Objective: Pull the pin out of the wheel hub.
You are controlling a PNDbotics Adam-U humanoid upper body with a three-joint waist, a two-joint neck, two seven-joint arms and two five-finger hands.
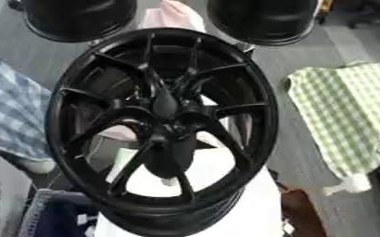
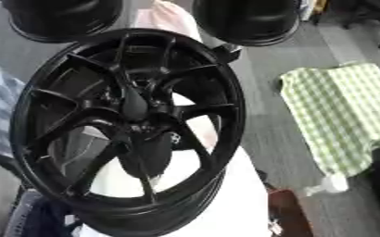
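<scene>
Both eyes sit side by side in the head, looking steeply down and close onto a black wheel hub [image 1: 162,127] that fills most of each view. They share nearly everything: the hub, the green checked cloth [image 1: 347,115] at right, the grey floor [image 2: 262,88]. The right eye's picture sets the hub further left.

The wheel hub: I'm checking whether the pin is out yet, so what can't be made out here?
- The pin: not distinguishable in either eye view; the wheel hub centre is black on black and blurred.
- The hands: neither shows clearly; a dark shape below the hub may be one, but I cannot tell.
- The wheel's lower rim: partly cut off by the bottom edge.
</scene>
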